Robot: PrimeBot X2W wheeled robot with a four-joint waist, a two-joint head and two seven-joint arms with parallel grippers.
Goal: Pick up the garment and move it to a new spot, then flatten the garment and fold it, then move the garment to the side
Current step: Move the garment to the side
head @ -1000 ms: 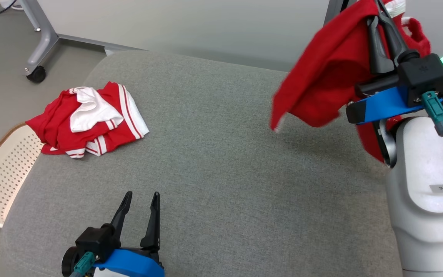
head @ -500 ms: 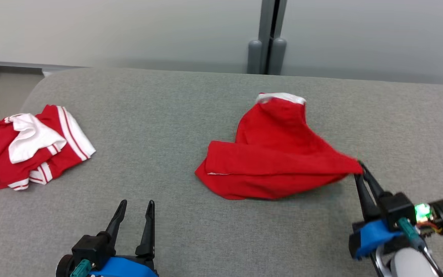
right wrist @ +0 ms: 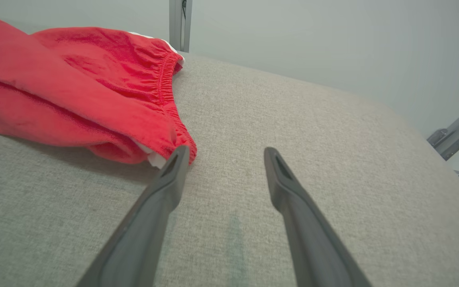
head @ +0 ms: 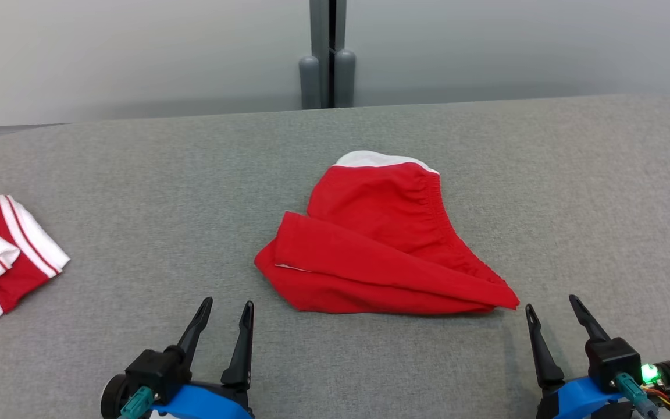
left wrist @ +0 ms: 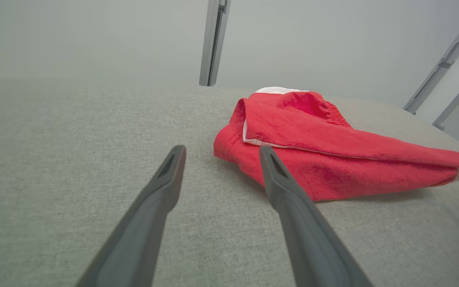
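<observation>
Since 1 second ago, your right gripper has brought the red garment down from the air at the right, dragged it by 1 pinched corner and let it go. The head camera has swung as well, so do not read the whole shift in the scene as movement of the cloth.

The right gripper now stands with its 2 fingers spread wide and nothing between them, near the front edge of the bench towards its right end. The garment's pointed corner lies just beside the tip of the finger nearer the cloth; from the right wrist view I cannot tell whether they touch. The left gripper is also wide and empty, as it was before, at the front edge left of the garment and apart from it.

The garment lies about midway along the bench, between the front and back edges. It is not flat: 1 layer is flopped over another in a long diagonal fold, the gathered waistband runs down the right side, and a strip of white shows at the far end.

A second red-and-white garment sits bunched at the left edge of the bench, well apart.

By my reading, step 1 — pick up and move to a new spot — is done. Flattening, folding and the move to the side are all left, and neither gripper has yet taken hold for the spreading.
</observation>
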